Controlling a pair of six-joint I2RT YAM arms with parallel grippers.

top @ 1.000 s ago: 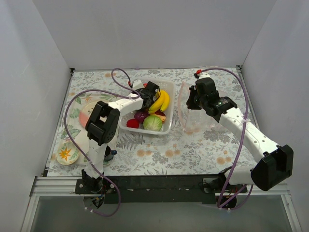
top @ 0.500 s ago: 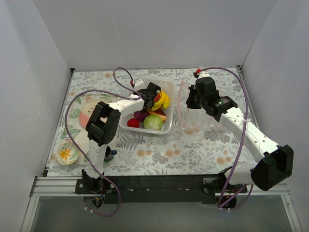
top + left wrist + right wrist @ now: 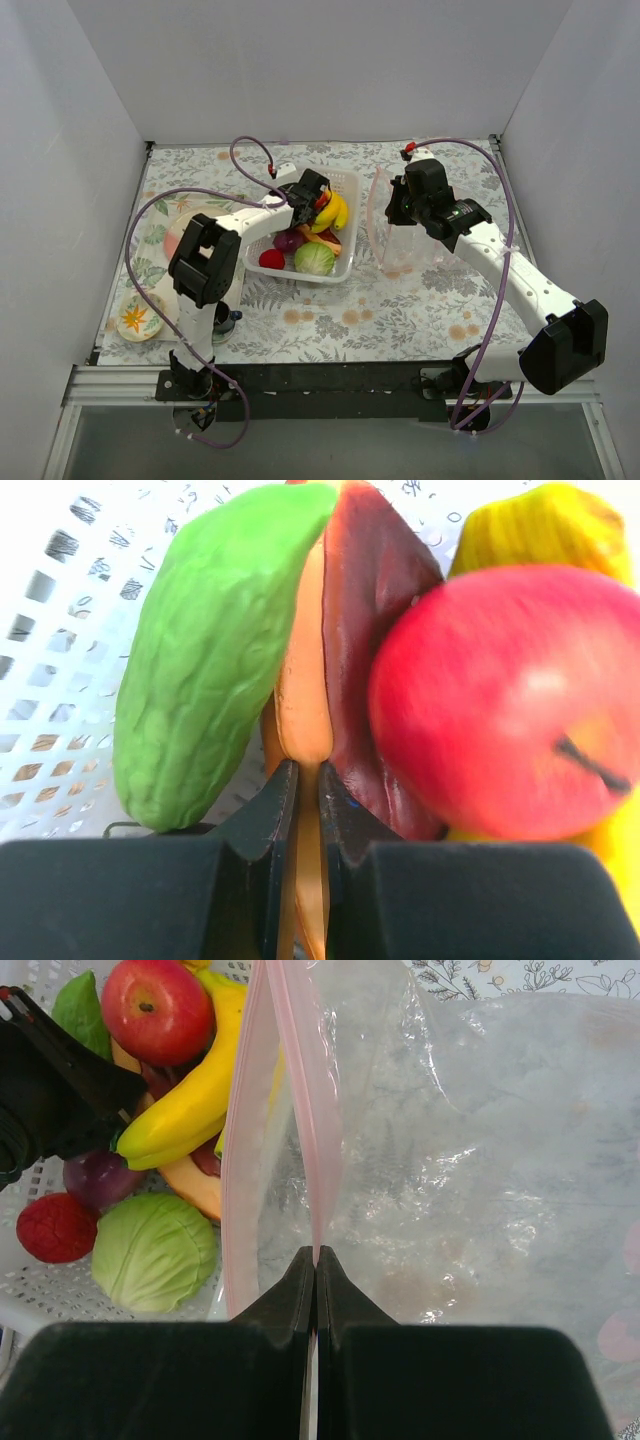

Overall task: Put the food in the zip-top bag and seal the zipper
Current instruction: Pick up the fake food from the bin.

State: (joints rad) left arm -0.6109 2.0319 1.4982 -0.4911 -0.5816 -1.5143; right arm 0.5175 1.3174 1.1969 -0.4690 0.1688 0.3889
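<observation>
Orange and dark-red food piece, inside the white basket (image 3: pixel 346 180): pinched endwise by the left hand (image 3: pixel 303 777), long axis in line with it. Zip-top bag (image 3: pixel 480 1160): just right of the basket, zipper (image 3: pixel 310 1110) pinched by the right hand (image 3: pixel 315 1265).

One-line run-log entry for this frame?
left fingers shut on orange and dark-red food piece in basket | right fingers shut on zipper, mouth open | zip-top bag: no food inside yet
</observation>
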